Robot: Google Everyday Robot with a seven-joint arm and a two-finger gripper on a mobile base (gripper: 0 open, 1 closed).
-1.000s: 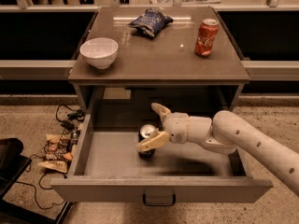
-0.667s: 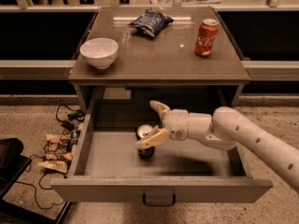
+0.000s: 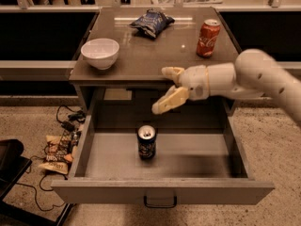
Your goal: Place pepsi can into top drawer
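Observation:
The pepsi can (image 3: 146, 142), dark blue with a silver top, stands upright on the floor of the open top drawer (image 3: 160, 190), left of its middle. The drawer is pulled out, with its grey front and dark curved handle (image 3: 160, 203) toward the camera. My gripper (image 3: 167, 91) is open and empty. It hangs in the air above the drawer's back part, up and to the right of the can, at about the height of the cabinet top's front edge. The white arm reaches in from the right.
On the cabinet top (image 3: 141, 55) stand a white bowl (image 3: 99, 52) at the left, a blue foil snack bag (image 3: 152, 22) at the back and a red cola can (image 3: 208, 31) at the right. Cables and wrappers (image 3: 59, 147) lie on the floor at the left.
The gripper has let go of the pepsi can and risen up and to the right, out of the drawer. The can now stands free on the drawer floor.

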